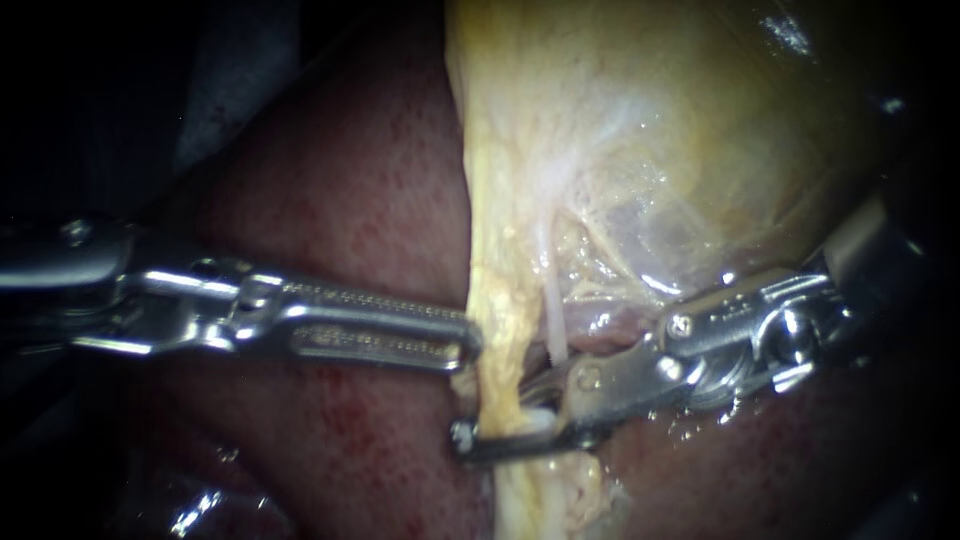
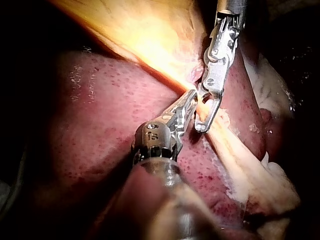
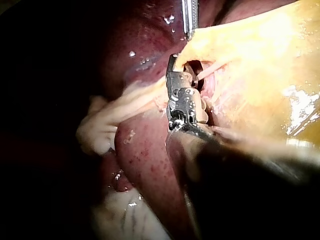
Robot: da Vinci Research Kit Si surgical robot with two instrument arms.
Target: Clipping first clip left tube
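Right instrument (image 1: 495, 413) astride the left tube (image 1: 497, 300).
Its jaws stand apart with the tube between them; the left instrument (image 1: 466, 340), jaws closed, seems to pinch the tube's left edge just beyond, over the liver (image 1: 340, 180).

1. Right instrument (image 3: 181, 75): dark, blurred shaft ending in small silver metal jaws. They stand parted astride item 2, one slim jaw reaching across it.
2. Pale yellow, cord-like band of tissue (image 3: 142, 97), running from item 5 out to a whitish, lumpy clump of tissue (image 3: 95, 130).
3. Thin whitish strand (image 3: 212, 69), crossing a dark opening just beside the jaws.
4. Dark red, wet, speckled liver (image 3: 145, 155), under and either side of the band.
5. Glossy yellow gallbladder (image 3: 260, 55).
6. Left instrument (image 3: 189, 17): narrow ridged metal tip, meeting the gallbladder's yellow edge ahead of item 1.
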